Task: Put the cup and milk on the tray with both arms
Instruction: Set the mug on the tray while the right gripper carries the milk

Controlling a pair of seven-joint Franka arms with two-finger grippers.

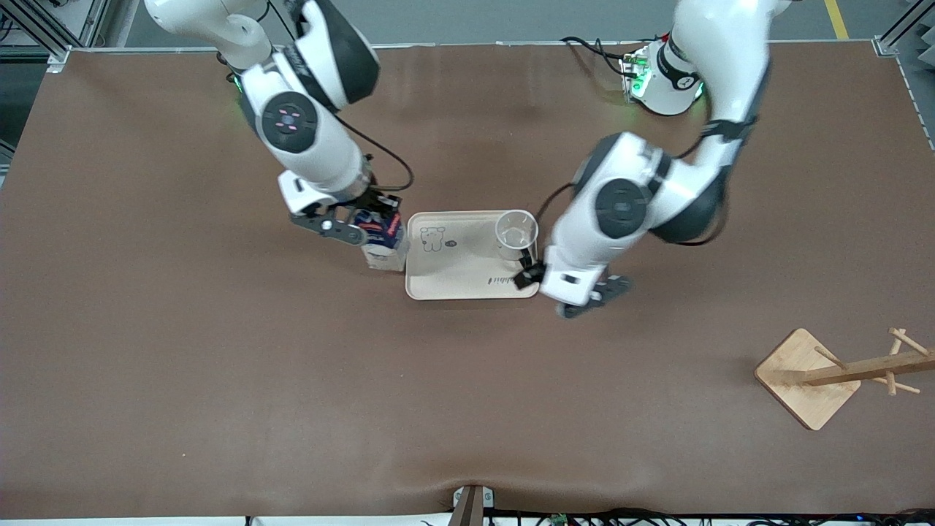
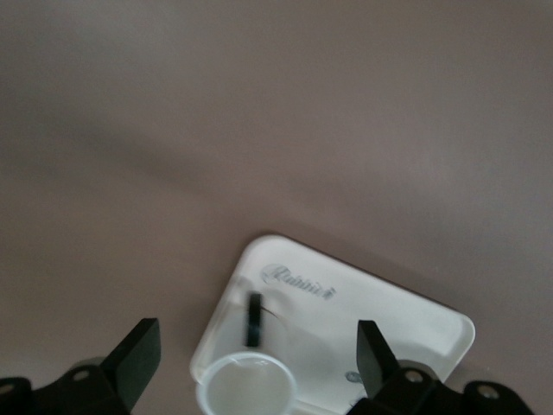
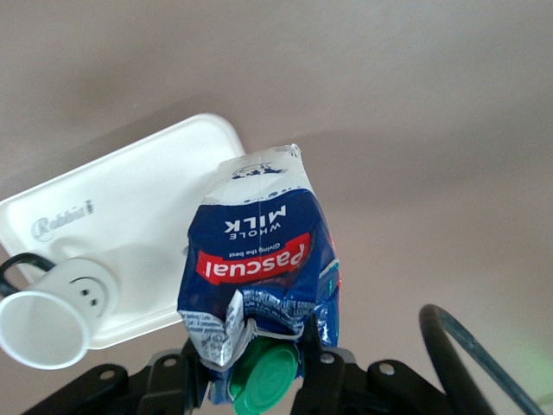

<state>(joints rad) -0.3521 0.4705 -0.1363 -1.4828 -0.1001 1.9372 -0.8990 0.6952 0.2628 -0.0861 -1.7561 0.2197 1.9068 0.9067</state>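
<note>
The cream tray (image 1: 460, 274) lies at the table's middle. The white cup (image 1: 516, 232) stands upright on it at the end toward the left arm, its black handle toward the front camera. My left gripper (image 1: 535, 277) is open beside the cup. In the left wrist view the left gripper (image 2: 257, 359) has its fingers wide on either side above the cup (image 2: 246, 391) and the tray (image 2: 389, 316). My right gripper (image 1: 371, 219) is shut on the milk (image 1: 385, 239), held upright just off the tray's end toward the right arm. In the right wrist view the right gripper (image 3: 259, 367) grips the milk (image 3: 259, 251) by its top near the green cap, with the tray (image 3: 138, 199) and cup (image 3: 52, 316) past it.
A wooden peg rack on a square base (image 1: 811, 376) stands near the table's corner at the left arm's end, nearer the front camera. A black cable (image 3: 471, 350) loops beside the right gripper. Bare brown table surrounds the tray.
</note>
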